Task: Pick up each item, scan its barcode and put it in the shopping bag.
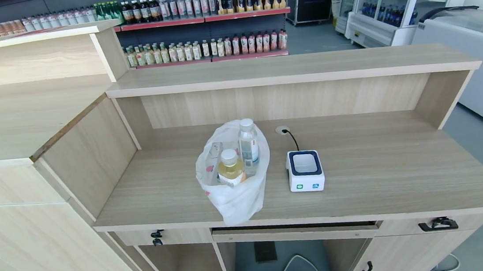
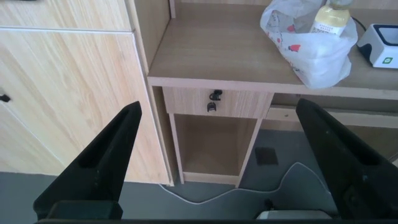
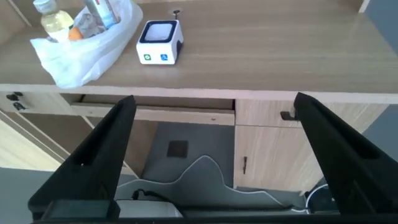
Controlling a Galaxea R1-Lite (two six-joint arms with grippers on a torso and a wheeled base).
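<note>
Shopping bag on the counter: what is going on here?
Nothing is held now. The shopping bag stands on the counter with a yellow drink bottle and a taller clear bottle inside. The scanner sits beside it, on the robot's right. The left end effector and right end effector are open and empty, low in front of the counter.

Matt wood-grain desk; thin, crinkled white plastic shopping bag; glossy white plastic scanner; clear smooth plastic bottle.

Bag w/ bottles in it (upright) on counter, scanner just right.
</note>
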